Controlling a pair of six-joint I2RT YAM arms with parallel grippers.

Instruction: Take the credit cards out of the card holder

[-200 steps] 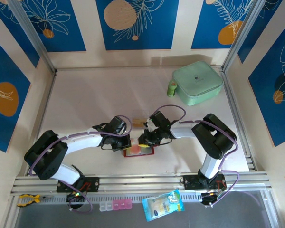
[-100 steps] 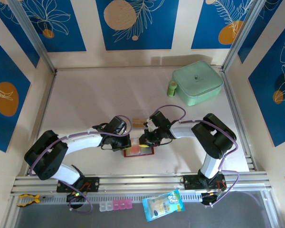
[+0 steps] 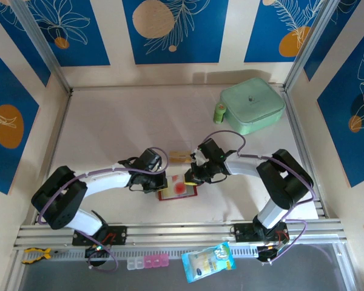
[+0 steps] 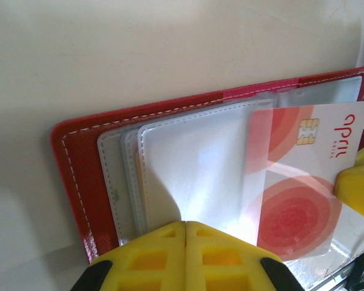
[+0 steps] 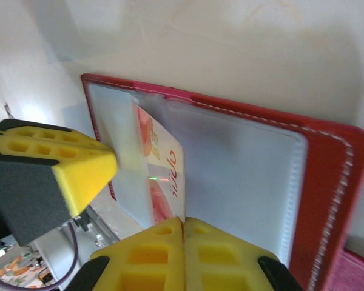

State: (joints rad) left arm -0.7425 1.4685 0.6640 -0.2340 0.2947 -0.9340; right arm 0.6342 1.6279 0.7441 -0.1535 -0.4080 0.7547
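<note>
On credit card (image 4: 300, 176), right gripper (image 5: 183, 223) closed

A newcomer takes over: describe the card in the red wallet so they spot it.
At the table's near middle lies an open red card holder. A white card sticks from its clear pocket. Unlike the tan card behind, it bears red-pink circles.

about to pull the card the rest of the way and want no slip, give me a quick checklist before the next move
1. right pincer shut on card edge: ok
2. card free of sleeve: not ok, one end sits under the clear plastic
3. left pincer shut at wallet: ok
4. left pincer really pinning wallet: cannot tell
5. tan card already out on table: ok
</note>
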